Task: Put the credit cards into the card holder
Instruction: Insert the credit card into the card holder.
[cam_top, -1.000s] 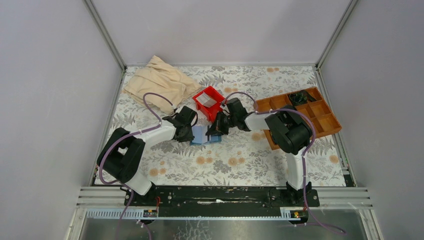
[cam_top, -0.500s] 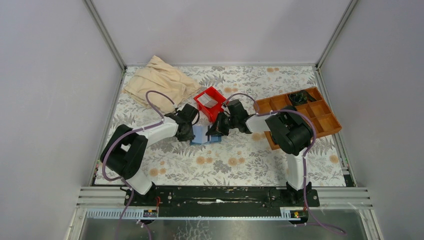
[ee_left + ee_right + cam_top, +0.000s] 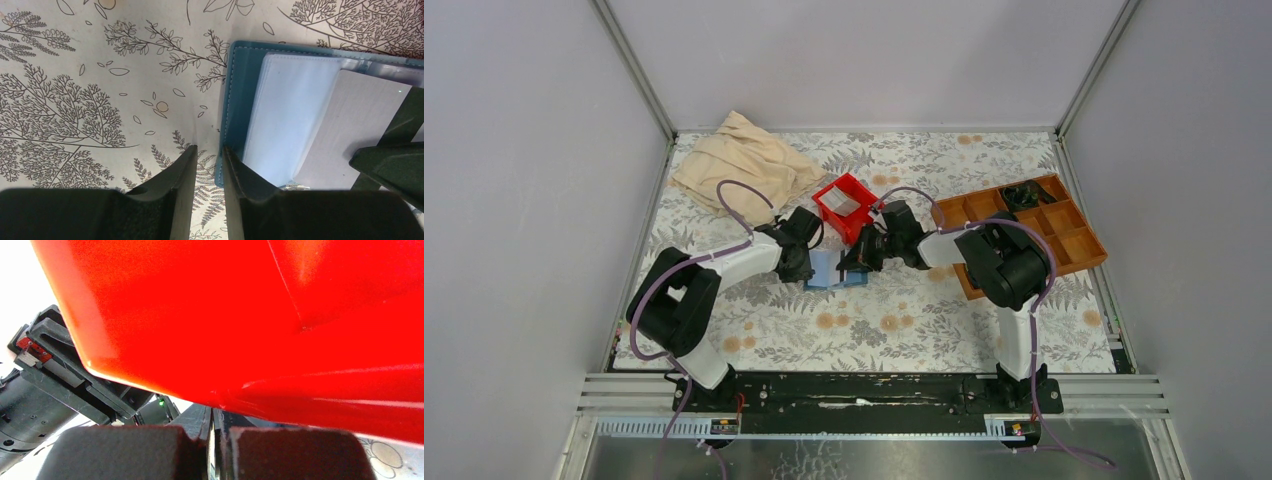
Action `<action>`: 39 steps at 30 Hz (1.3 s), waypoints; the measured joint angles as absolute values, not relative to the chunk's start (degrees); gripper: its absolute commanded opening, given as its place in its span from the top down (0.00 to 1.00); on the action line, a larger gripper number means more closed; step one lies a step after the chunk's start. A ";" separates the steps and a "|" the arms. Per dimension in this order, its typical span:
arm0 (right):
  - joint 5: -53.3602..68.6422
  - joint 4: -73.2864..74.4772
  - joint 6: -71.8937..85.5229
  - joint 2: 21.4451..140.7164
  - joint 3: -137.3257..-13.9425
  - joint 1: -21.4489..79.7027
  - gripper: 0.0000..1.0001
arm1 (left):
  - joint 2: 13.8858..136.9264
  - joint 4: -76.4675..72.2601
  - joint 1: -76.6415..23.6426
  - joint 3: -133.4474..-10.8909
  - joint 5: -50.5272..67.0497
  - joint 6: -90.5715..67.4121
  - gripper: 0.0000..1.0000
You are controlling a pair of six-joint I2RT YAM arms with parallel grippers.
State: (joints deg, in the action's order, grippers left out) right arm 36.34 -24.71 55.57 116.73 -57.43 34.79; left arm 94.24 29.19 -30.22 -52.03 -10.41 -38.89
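The card holder lies open on the flowered cloth, teal with pale blue slots. My left gripper stands narrowly open at its left edge, with the right finger resting on the teal cover and the cloth showing in the gap. A whitish credit card lies slanted over the slots, and my right gripper is shut on its far end. In the right wrist view the right gripper pinches a thin pale edge. Another pale card lies in the red bin.
The red bin stands just behind the card holder and fills the right wrist view. A beige cloth lies at the back left. A brown wooden compartment tray sits at the right, partly under the right arm.
The left arm's elbow has shifted slightly to the right. Both grippers have stayed at the card holder.
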 measured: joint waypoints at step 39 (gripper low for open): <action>38.89 -32.21 54.30 117.27 -53.89 34.11 1.00 | 97.08 32.51 -31.51 -54.37 -11.94 -38.39 0.69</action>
